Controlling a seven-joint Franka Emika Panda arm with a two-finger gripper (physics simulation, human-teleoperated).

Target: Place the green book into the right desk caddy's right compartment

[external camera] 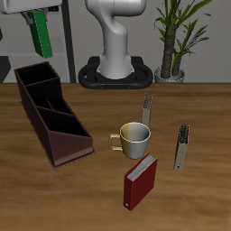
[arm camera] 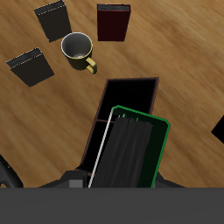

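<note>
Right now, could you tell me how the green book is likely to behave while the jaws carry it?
The green book looks like a thin rigid hardcover, so it should stay stiff rather than droop. Hanging from one end above the right desk caddy, it may swing or twist a little. Its smooth cover could slip if the hold loosens.

mug (external camera: 134, 138), dark red book (external camera: 140, 180), potted plant (external camera: 176, 36)

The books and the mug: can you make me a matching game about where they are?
Things:
1. green book
2. red book
3. mug
4. caddy

Places:
A. upright on the table, nearest its front edge
B. held up in the end effector
C. below the held book
D. beside the two upright grey books

Pairs: 1-B, 2-A, 3-D, 4-C
</note>
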